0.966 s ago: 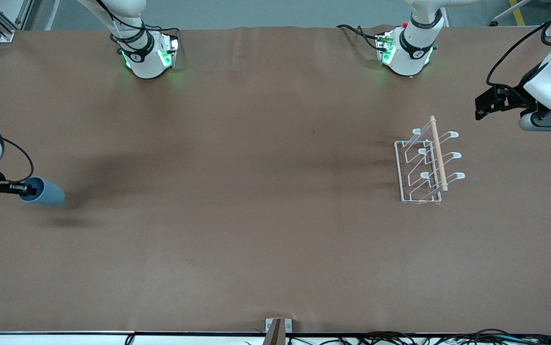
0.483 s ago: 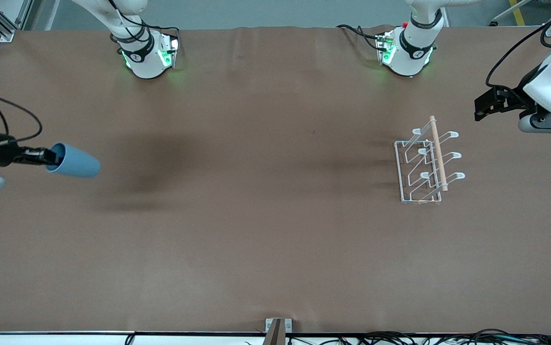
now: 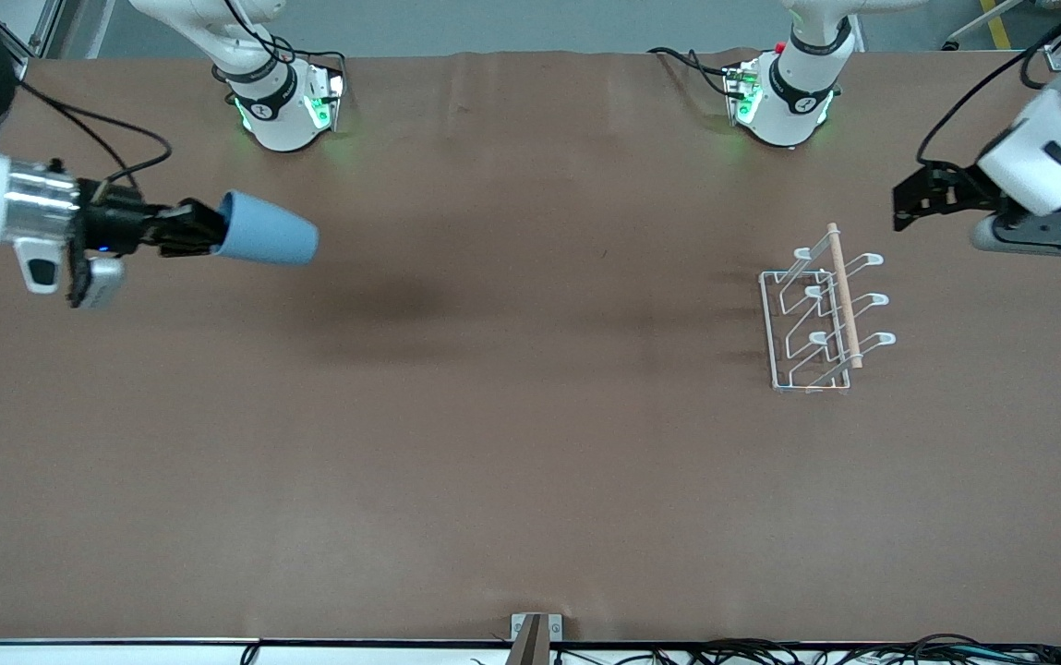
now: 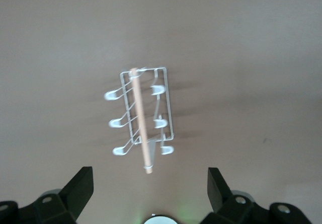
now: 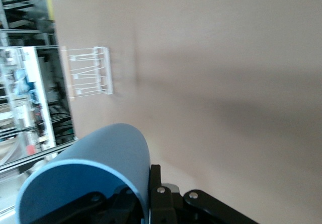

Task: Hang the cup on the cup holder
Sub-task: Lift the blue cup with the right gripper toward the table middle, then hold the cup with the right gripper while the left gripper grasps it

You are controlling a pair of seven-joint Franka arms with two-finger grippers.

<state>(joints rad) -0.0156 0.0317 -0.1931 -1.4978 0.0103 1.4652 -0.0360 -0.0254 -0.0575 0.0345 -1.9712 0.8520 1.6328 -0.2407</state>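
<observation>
My right gripper [image 3: 202, 231] is shut on the rim of the light-blue cup [image 3: 269, 240] and holds it on its side in the air over the right arm's end of the table; the right wrist view shows the cup [image 5: 95, 168] with one finger inside the rim and one outside. The white wire cup holder [image 3: 823, 314] with its wooden rod stands on the table toward the left arm's end, also seen in the left wrist view [image 4: 143, 121] and small in the right wrist view [image 5: 89, 78]. My left gripper [image 3: 909, 199] is open and empty in the air beside the holder.
The brown table [image 3: 512, 416] has both arm bases [image 3: 285, 106] along its edge farthest from the front camera. A small metal bracket [image 3: 536, 633] sits at the nearest edge. Cables lie along that edge.
My right gripper has risen and carried the cup toward the middle of the table. My left gripper has shifted slightly toward the holder.
</observation>
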